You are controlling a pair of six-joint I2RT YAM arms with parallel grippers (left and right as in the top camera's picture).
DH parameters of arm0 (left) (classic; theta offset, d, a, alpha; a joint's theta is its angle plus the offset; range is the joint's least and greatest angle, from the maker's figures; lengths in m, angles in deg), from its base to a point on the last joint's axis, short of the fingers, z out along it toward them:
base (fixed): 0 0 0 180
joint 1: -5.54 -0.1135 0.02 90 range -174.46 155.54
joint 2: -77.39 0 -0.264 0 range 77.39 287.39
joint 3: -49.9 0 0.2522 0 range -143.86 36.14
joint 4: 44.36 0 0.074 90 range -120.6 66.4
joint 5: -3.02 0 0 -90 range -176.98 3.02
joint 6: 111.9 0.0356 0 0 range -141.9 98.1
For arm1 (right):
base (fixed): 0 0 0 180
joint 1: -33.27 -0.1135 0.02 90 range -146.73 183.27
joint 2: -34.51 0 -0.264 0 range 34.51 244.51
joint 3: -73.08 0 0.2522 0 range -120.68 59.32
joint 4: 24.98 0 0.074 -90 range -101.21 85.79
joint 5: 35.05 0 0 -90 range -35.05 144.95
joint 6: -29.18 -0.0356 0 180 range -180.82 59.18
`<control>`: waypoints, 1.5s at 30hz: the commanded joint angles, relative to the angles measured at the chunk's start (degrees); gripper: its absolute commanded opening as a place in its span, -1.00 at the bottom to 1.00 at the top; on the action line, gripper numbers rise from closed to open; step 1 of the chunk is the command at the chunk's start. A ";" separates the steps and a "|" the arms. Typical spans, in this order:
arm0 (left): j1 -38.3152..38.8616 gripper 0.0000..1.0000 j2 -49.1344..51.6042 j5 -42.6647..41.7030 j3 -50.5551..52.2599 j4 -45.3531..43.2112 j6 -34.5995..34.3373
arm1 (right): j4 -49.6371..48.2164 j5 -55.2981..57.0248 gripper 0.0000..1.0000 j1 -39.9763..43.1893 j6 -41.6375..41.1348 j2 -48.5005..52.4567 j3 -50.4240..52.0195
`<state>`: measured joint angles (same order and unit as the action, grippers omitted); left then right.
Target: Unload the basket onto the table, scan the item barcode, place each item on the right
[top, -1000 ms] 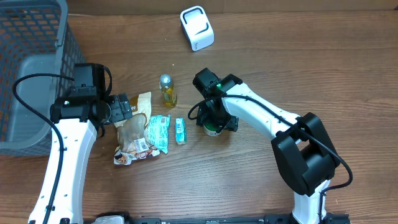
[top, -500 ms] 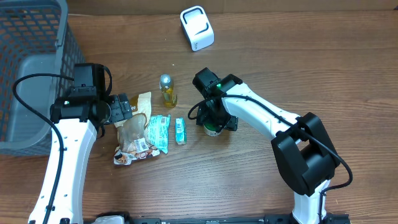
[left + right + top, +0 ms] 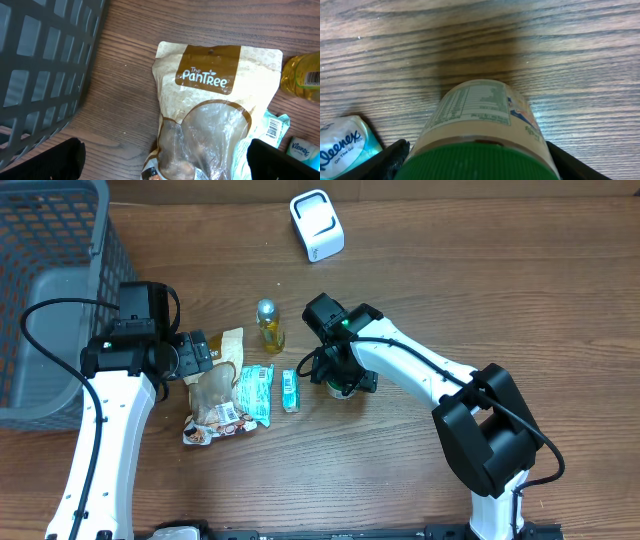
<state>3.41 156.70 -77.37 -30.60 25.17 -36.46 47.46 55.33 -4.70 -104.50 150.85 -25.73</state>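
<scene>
Now the right gripper (image 3: 479, 167) clasps the green-lidded, tan-labelled plastic jar (image 3: 475, 107) (pickup step, I judge). Next, it needs lifting toward the white boxy scanner (image 3: 317, 225) at twelve o'clock. The left gripper (image 3: 165, 162) gapes wide.

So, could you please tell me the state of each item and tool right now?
Jar: upright, gripped by the right tool.
Left tool: open, over the pouch.
Pouch: lying flat, label up.
Oil bottle: upright, cap on.
Kleenex pack: flat beside the jar.
Scanner: untouched.
</scene>
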 commanded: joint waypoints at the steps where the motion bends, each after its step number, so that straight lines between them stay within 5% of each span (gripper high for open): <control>1: -0.09 0.99 0.09 -0.24 -1.22 0.09 0.87 | 0.13 1.92 0.58 -0.26 -1.36 0.50 0.37; 33: -0.09 0.99 0.09 -0.24 -1.22 0.09 0.87 | 0.57 3.43 0.38 -0.26 -0.81 0.50 0.35; 39: -0.09 0.99 0.09 -0.24 -1.22 0.09 0.87 | 0.96 3.63 0.14 -0.26 8.52 0.50 0.35; 45: -0.09 0.99 0.09 -0.24 -1.22 0.09 0.87 | 0.96 5.27 0.17 -0.26 9.77 0.50 0.35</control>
<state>3.41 156.70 -77.37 -30.60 25.17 -36.46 48.60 58.07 -4.77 -96.96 150.85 -25.73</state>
